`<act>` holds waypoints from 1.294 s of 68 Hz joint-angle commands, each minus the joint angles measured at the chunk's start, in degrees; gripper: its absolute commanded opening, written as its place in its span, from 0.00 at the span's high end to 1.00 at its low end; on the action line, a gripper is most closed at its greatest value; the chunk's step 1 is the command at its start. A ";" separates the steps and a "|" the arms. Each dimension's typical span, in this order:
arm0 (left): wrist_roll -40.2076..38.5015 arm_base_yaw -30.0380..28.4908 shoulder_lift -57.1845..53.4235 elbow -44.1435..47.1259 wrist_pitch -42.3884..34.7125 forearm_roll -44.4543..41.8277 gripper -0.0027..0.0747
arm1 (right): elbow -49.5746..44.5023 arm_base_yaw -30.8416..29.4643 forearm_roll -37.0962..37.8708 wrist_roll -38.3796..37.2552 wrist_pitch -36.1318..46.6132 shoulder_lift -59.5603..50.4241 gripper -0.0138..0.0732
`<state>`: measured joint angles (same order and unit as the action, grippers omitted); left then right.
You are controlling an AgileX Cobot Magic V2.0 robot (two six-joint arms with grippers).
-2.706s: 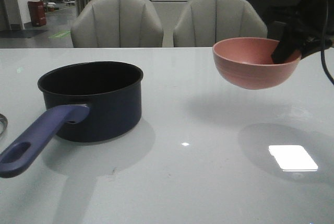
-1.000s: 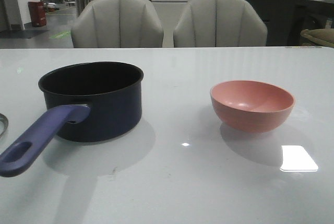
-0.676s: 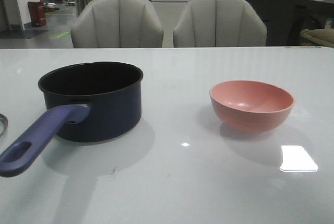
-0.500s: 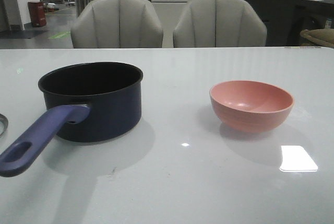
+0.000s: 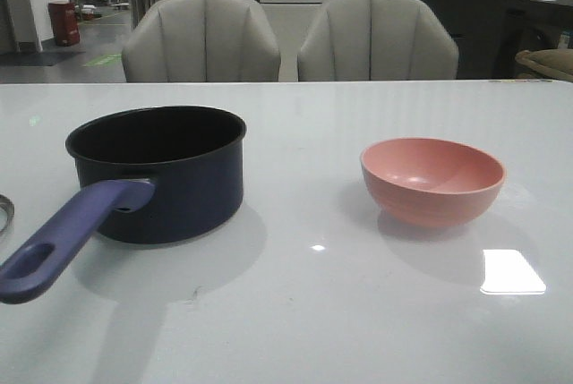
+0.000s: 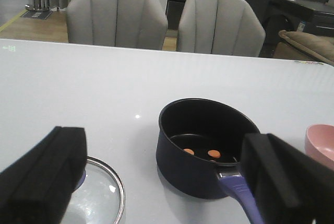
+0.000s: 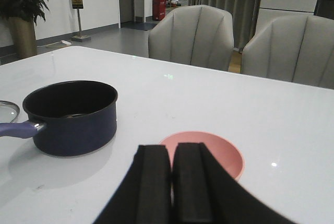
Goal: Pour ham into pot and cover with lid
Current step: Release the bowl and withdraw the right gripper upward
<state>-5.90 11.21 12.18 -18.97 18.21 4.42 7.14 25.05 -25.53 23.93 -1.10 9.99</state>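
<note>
While we scan the table (image 5: 295, 312), neither arm shows in front view.
pot (image 5: 161, 174): left side, upright, uncovered
ham (image 6: 214, 153): 2 bits inside pot
lid (image 6: 99, 195): flat, left of pot
bowl (image 5: 432, 180): right
L gripper (image 6: 167, 182): wide open, holds nothing
R gripper (image 7: 172, 182): fingers pressed together, nothing held

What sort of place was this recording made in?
Probably an office or showroom-like indoor space, not a home kitchen: a glossy white table with two padded chairs behind it, a red bin in an open hall, and a caution sign stand by a potted plant.
</note>
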 commanded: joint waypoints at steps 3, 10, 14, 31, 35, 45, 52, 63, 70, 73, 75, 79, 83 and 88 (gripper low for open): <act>-0.20 0.44 0.42 -1.35 -3.90 0.05 0.14 | 1.51 -0.01 -0.26 0.20 4.28 0.41 0.67; -0.20 0.44 0.42 -1.35 -3.40 0.05 0.14 | 1.51 -0.01 -0.26 0.20 4.28 0.41 0.67; -0.20 0.44 0.42 -1.35 -2.98 0.05 0.14 | 1.51 -0.01 -0.26 0.20 4.28 0.41 0.67; -0.20 0.44 7.97 -7.41 4.47 -3.15 0.14 | 1.51 -0.01 -0.26 0.20 4.28 0.41 0.67; -0.20 0.44 10.35 -9.62 4.69 -4.42 0.14 | 1.51 -0.01 -0.26 0.20 4.28 0.41 0.67; -1.12 -1.05 18.61 -14.87 4.71 -4.73 0.14 | 1.51 -0.01 -0.26 0.20 4.28 0.41 0.67; -1.42 -4.03 24.15 -16.49 4.69 -4.42 0.14 | 1.51 -0.01 -0.26 0.20 4.28 0.41 0.67; -2.38 -9.32 32.43 -19.16 6.80 -2.68 0.14 | 1.51 -0.01 -0.26 0.20 4.28 0.41 0.67; -2.38 -10.54 38.19 -21.07 10.08 -2.93 0.14 | 1.51 -0.01 -0.26 0.20 4.28 0.41 0.67; -2.38 -10.82 41.04 -21.46 10.20 -2.93 0.14 | 1.51 -0.01 -0.26 0.20 4.28 0.41 0.67; -2.38 -10.98 43.23 -21.79 10.21 -3.02 0.14 | 1.51 -0.01 -0.26 0.20 4.28 0.41 0.67; -2.38 -11.45 46.89 -22.57 10.71 -3.06 0.14 | 1.51 -0.01 -0.26 0.20 4.28 0.41 0.67; -2.38 -12.46 50.52 -23.88 12.83 -3.15 0.14 | 1.51 -0.01 -0.26 0.20 4.28 0.41 0.67; -2.38 -13.80 54.34 -25.86 15.46 -3.15 0.14 | 1.51 -0.01 -0.26 0.20 4.28 0.41 0.67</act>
<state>-7.51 -1.34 62.99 -41.03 33.39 0.95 7.14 25.05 -25.53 23.93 -1.10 9.99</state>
